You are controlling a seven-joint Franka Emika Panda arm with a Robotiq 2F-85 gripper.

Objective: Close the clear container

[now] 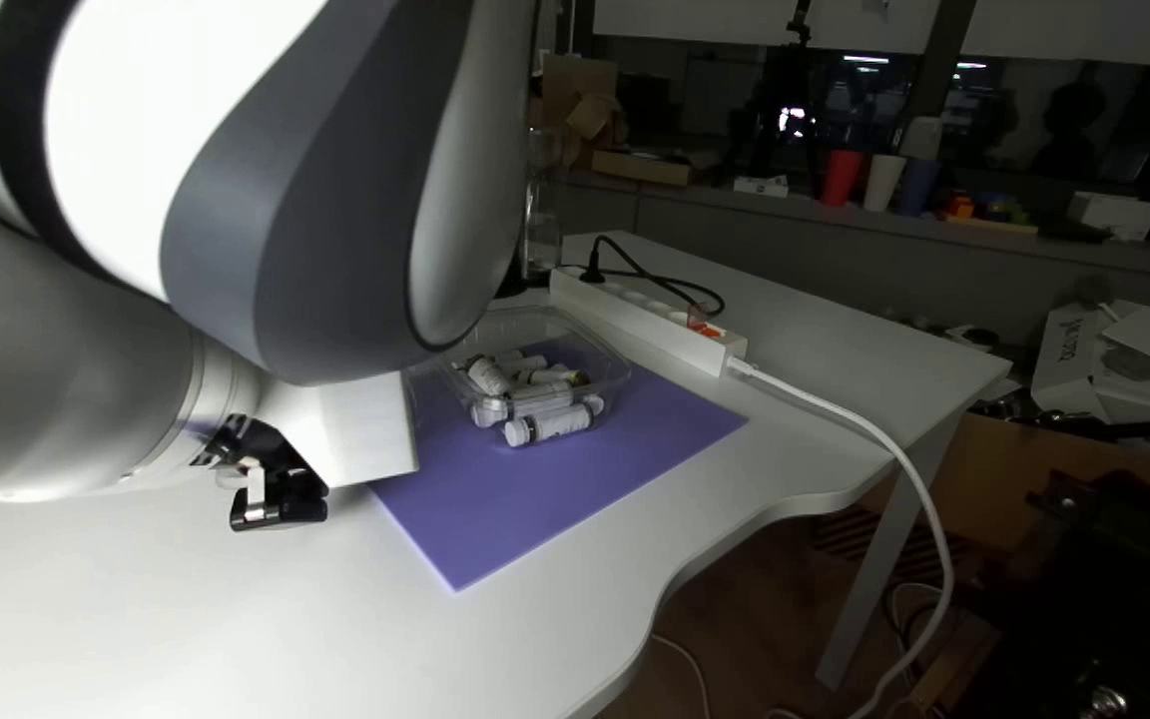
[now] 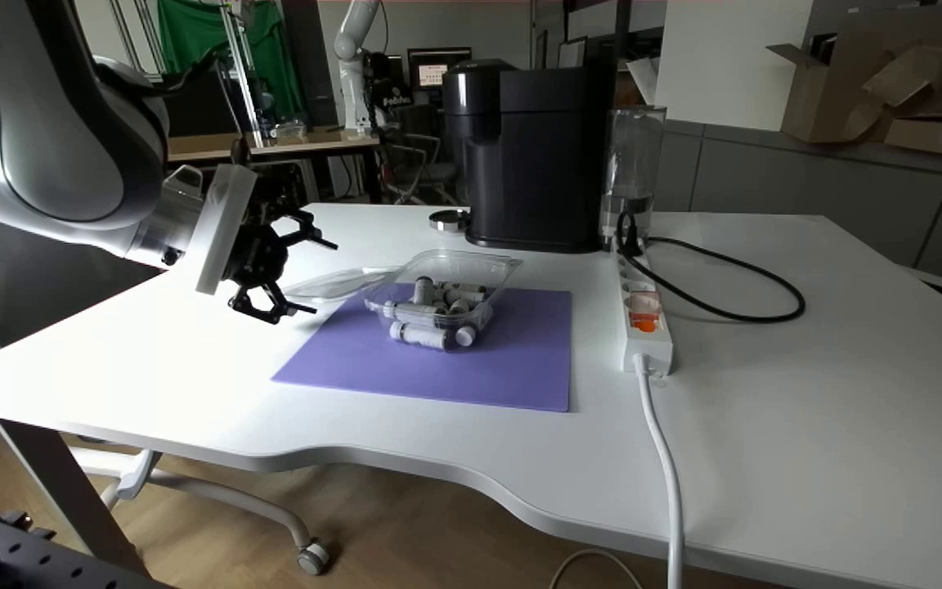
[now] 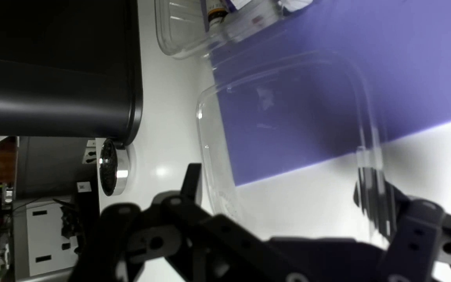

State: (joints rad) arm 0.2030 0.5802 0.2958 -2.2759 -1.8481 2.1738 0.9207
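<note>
The clear container (image 1: 607, 352) stands open on the purple mat with several small white vials inside. It shows in an exterior view (image 2: 471, 266) and at the top of the wrist view (image 3: 176, 29). Its clear lid (image 2: 338, 283) is spread out flat on the robot's side of the container. The lid fills the middle of the wrist view (image 3: 266, 103). My gripper (image 2: 325, 278) is open, its fingers wide apart (image 3: 284, 190). The left finger is just outside the lid's edge; the right finger shows through the lid's right edge. I cannot tell whether they touch it.
The purple mat (image 2: 438, 380) lies under the container. A tall black machine (image 2: 536, 155) stands behind it with a round metal tin (image 2: 448, 219) beside it. A white power strip (image 2: 641, 315) with cables lies beyond the mat. The table's front edge is curved.
</note>
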